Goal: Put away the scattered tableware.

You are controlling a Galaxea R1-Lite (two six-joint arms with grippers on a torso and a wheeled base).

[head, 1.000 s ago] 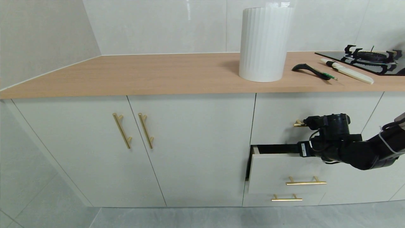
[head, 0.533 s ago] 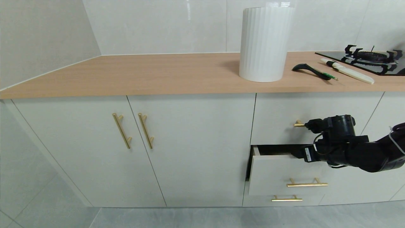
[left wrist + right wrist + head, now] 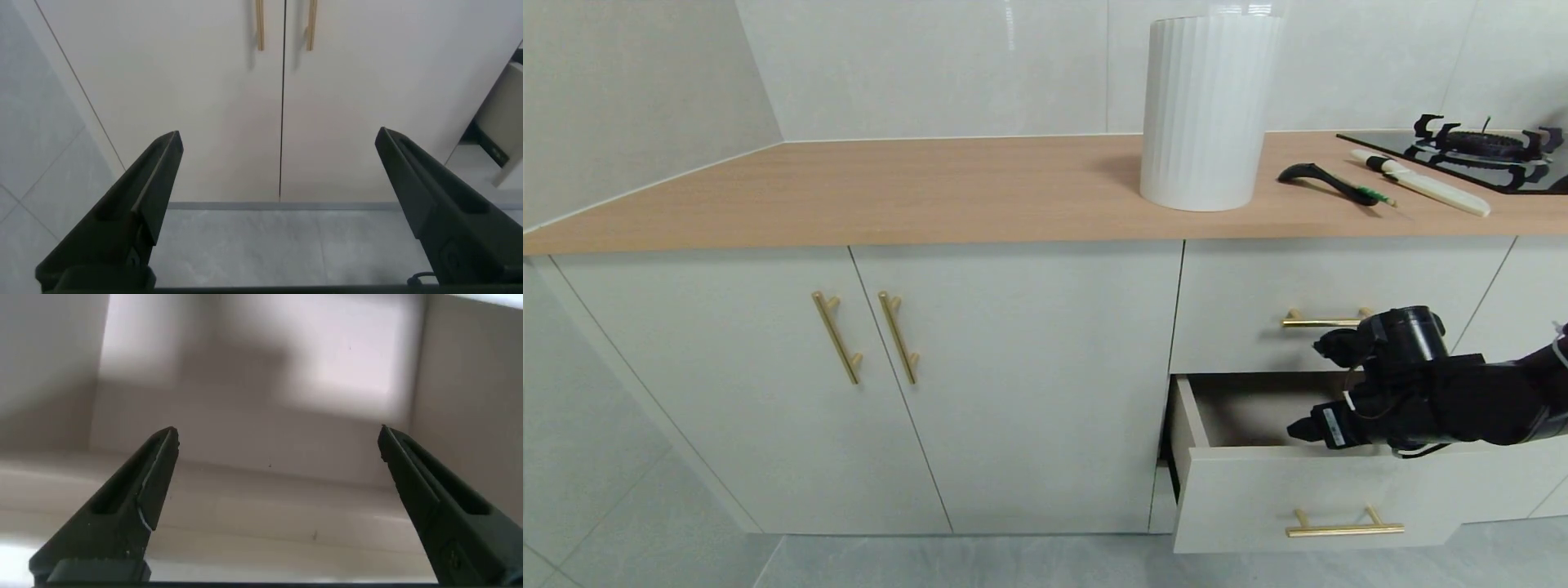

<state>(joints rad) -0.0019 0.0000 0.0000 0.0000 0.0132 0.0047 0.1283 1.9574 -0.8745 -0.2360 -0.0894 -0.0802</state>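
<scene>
drawer (image 3: 1258, 498) stood open on the right, right gripper (image 3: 1311, 385) spread wide at its mouth, left gripper (image 3: 278, 137) spread wide facing cabinet doors (image 3: 368, 122), knife (image 3: 1421, 184) and black utensil (image 3: 1327, 181) lay on counter (image 3: 931, 188)

The right arm (image 3: 1486, 404) is glossy black, built of rounded segments, with a stubby cylindrical housing on its wrist. Thin black cables loop beneath it, and a small white label (print too small to read) sits by the right gripper (image 3: 1316, 385). The left gripper (image 3: 276, 137) has dark, matte jaws shaped as long tapering wedges.
</scene>
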